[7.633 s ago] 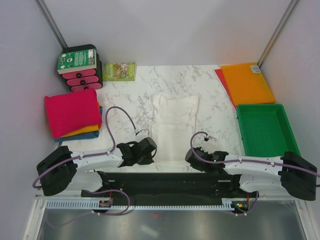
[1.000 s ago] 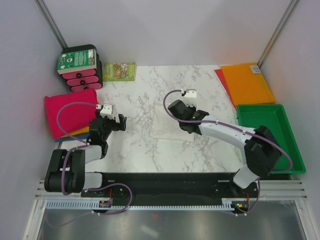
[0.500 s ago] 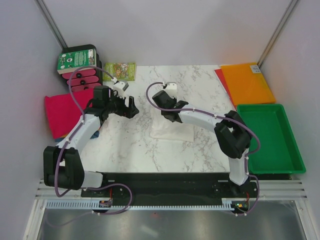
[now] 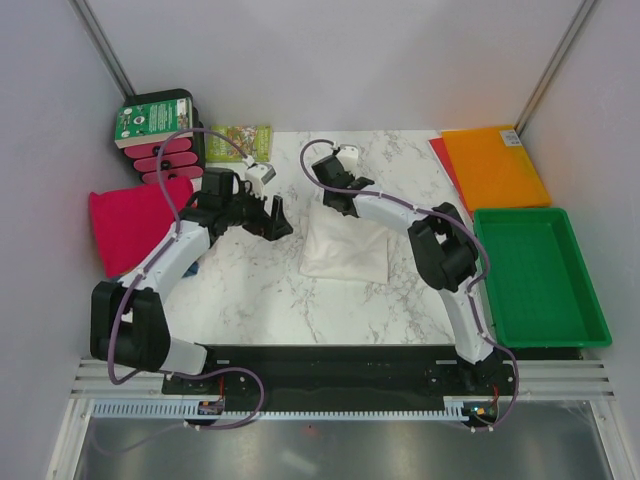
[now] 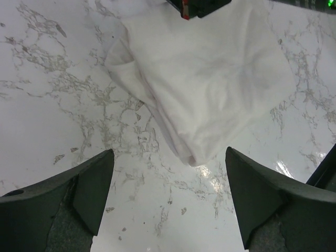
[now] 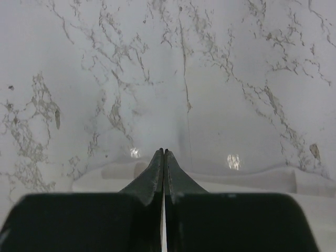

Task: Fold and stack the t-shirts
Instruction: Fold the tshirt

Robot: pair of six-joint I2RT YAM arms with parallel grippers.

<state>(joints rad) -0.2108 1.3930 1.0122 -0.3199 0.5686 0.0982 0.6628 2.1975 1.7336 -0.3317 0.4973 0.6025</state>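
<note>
The white t-shirt point(image 4: 345, 250) lies folded into a small rectangle mid-table, and fills the upper part of the left wrist view point(image 5: 210, 79). My left gripper point(image 4: 276, 220) hovers open just left of it, with its fingers point(image 5: 92, 184) spread wide over bare marble short of the shirt's corner. At the shirt's far left edge my right gripper point(image 4: 332, 203) is shut. Its fingertips point(image 6: 164, 153) are pressed together over the cloth edge point(image 6: 252, 181) with nothing seen between them. A folded magenta-pink shirt point(image 4: 135, 225) tops the pile at the left, and my left arm crosses the pile's near side.
A green tray point(image 4: 590, 300) stands at the right, with a flat orange sheet point(image 4: 495, 165) behind it. At the back left are a black and pink box point(image 4: 155, 135) and a green booklet point(image 4: 238, 142). Walls close in on the left, right and back.
The left arm rose from the white shirt's near left corner, and its gripper opened. The right gripper slid from the shirt's near right corner to its far left edge. The shirt is folded smaller than earlier.
</note>
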